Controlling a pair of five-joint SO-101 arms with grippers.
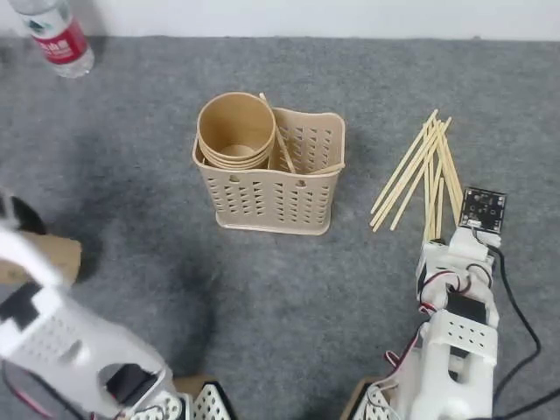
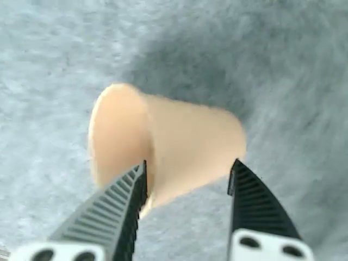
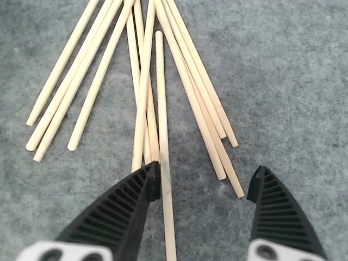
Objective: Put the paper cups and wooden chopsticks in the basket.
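Left arm (image 1: 70, 350) nearest, bottle (image 1: 57, 35) far beyond basket (image 1: 271, 197)

stacked cups (image 1: 234, 131) in basket (image 1: 293, 199), chopsticks (image 1: 418, 171) fanned beside.

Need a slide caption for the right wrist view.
Open right claw poised over loose wooden chopsticks fanned on grey carpet.

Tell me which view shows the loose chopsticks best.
Right wrist view: the loose chopsticks lie fanned close ahead of the open right gripper, each distinct. The high view shows the whole pile beside the basket, smaller. The left wrist view faces a paper cup.
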